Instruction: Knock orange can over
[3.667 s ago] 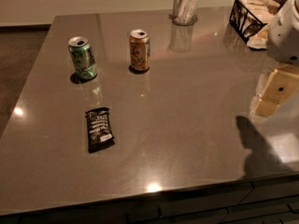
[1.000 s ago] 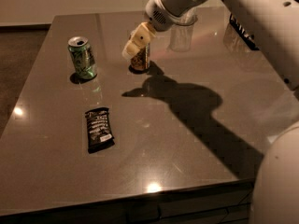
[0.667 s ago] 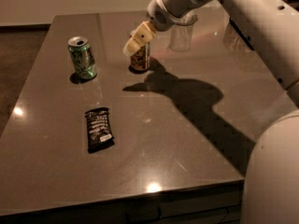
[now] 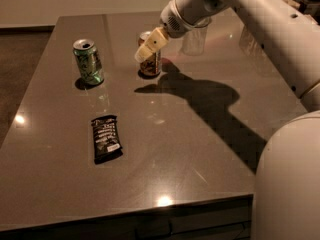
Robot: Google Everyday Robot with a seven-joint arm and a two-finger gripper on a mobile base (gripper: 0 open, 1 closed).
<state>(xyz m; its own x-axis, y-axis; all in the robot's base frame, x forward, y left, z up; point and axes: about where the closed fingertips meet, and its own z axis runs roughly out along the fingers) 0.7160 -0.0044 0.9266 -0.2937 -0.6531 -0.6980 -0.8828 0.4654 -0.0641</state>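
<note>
The orange can [image 4: 150, 64] stands upright on the grey table [image 4: 165, 149], towards the far middle. My gripper [image 4: 149, 46] reaches in from the upper right on a white arm and hangs right in front of the can's upper part, hiding most of its top. I cannot tell whether it touches the can. A green-and-white can [image 4: 89, 61] stands upright to the left of the orange can.
A black snack packet [image 4: 105, 138] lies flat on the near left of the table. A clear glass cup [image 4: 194, 36] stands behind the arm at the far side. My white arm and body fill the right edge of the view.
The gripper has stayed at the orange can's top, shifting only slightly. The can still stands upright. Much earlier the arm was off at the right, away from the can.
</note>
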